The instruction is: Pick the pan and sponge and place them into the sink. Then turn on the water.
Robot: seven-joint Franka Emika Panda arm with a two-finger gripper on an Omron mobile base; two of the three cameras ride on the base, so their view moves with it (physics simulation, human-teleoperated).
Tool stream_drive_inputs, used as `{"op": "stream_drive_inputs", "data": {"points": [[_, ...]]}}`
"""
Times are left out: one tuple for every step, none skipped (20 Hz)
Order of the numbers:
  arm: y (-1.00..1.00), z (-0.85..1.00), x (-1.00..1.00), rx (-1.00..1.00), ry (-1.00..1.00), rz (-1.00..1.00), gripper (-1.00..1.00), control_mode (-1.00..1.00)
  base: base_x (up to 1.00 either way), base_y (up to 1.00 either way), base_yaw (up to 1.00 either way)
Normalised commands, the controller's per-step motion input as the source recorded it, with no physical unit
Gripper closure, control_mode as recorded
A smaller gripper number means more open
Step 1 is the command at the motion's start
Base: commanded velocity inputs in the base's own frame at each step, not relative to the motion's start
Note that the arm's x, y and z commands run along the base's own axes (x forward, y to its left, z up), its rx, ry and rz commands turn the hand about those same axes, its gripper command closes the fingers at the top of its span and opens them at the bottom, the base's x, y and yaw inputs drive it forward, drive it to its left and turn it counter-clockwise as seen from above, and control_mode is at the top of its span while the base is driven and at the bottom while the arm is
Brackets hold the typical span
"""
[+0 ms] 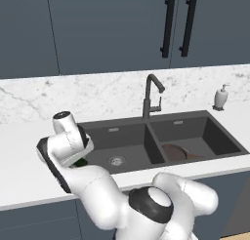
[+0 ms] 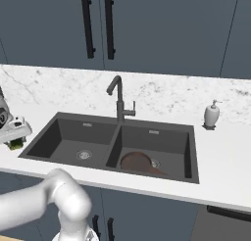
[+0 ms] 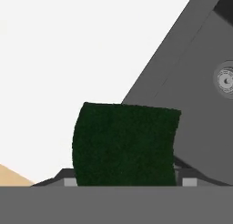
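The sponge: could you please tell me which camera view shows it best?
The hand view, where the sponge sits close up and its dark green top is clear against the white counter. In the left base view only a green sliver peeks from under the arm; the right base view shows a small green bit under the hand.

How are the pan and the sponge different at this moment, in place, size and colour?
The pan lies inside the sink, in the basin under the soap dispenser's side, while the sponge is outside the sink, at the gripper by the other basin's edge. The pan is much larger than the sponge. The pan is round and reddish-brown inside; the sponge shows a dark green top. Both are things for the sink.
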Motion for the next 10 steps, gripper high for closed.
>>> {"op": "stream_drive_inputs", "data": {"points": [[-0.96, 0.39, -0.11, 0.0, 0.0, 0.0, 1.0, -1.0, 0.0, 0.0, 0.0], [-0.99, 0.29, -0.22, 0.0, -0.04, 0.0, 1.0, -1.0, 0.0, 0.0, 0.0], [-1.0, 0.09, -0.25, 0.0, -0.02, 0.0, 1.0, -1.0, 0.0, 0.0, 0.0], [-1.0, 0.0, -0.28, 0.0, -0.01, 0.0, 1.0, -1.0, 0.0, 0.0, 0.0], [-1.0, 0.0, -0.27, 0.0, -0.02, 0.0, 1.0, -1.0, 0.0, 0.0, 0.0], [-1.0, 0.0, -0.29, 0.0, -0.04, 0.0, 1.0, -1.0, 0.0, 0.0, 0.0], [-1.0, 0.06, -0.21, 0.0, -0.05, 0.0, 1.0, -1.0, 0.0, 0.0, 0.0], [-0.99, 0.0, -0.19, 0.0, -0.04, 0.0, 1.0, -1.0, 0.0, 0.0, 0.0], [-0.89, 0.0, -0.01, 0.0, -0.02, 0.0, 1.0, -1.0, 0.0, 0.0, 0.0], [-0.76, 0.07, 0.0, 0.0, -0.03, 0.0, 1.0, -1.0, 0.0, 0.0, 0.0]]}}
